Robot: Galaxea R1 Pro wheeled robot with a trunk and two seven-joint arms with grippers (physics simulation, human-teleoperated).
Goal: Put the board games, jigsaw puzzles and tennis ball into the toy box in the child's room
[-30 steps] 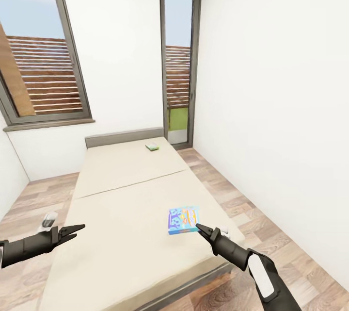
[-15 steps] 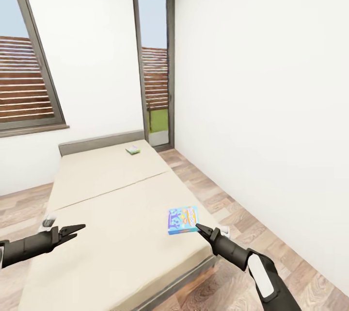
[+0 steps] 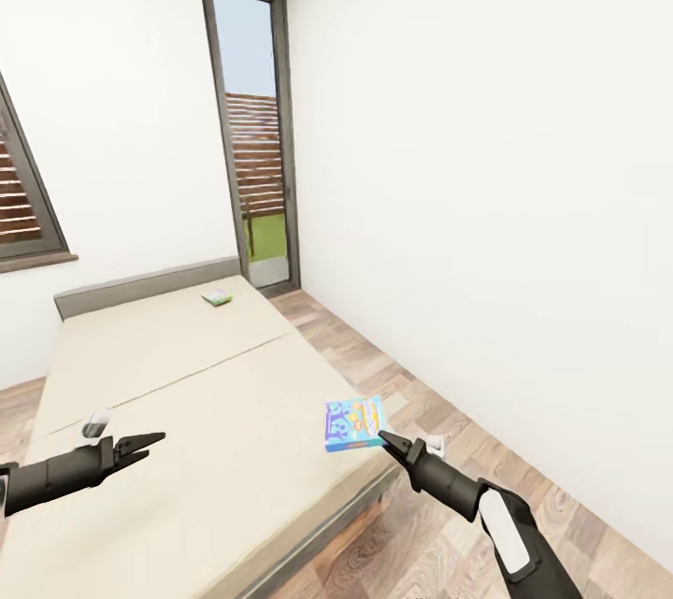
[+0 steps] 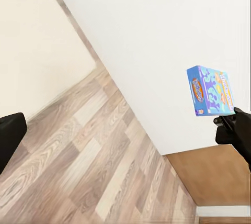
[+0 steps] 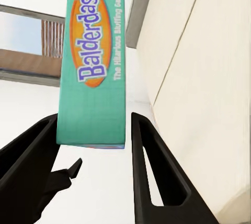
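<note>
Gripping a small blue board game (image 3: 354, 423) by its lower right corner, the right gripper (image 3: 381, 438) holds the box clear of the bed (image 3: 187, 412), above the mattress's near right edge. In the right wrist view the two dark fingers (image 5: 154, 156) close on either side of the box's teal edge, which reads "Balderdash". The left wrist view shows the same box (image 4: 209, 90) held upright in the air against the white wall (image 4: 157, 35), pinched from below by the right gripper's black tip (image 4: 232, 130).

The left gripper (image 3: 150, 440) hangs over the near left part of the bed with its pointed fingers slightly parted and nothing between them.

Farther off, a small white-and-green board game (image 3: 217, 297) lies flat on the beige sheet near the grey headboard (image 3: 140, 286), well apart from both arms. Wood-plank floor (image 3: 439, 412) runs along the right of the bed to a tall dark-framed window (image 3: 250, 132) at the far wall.
</note>
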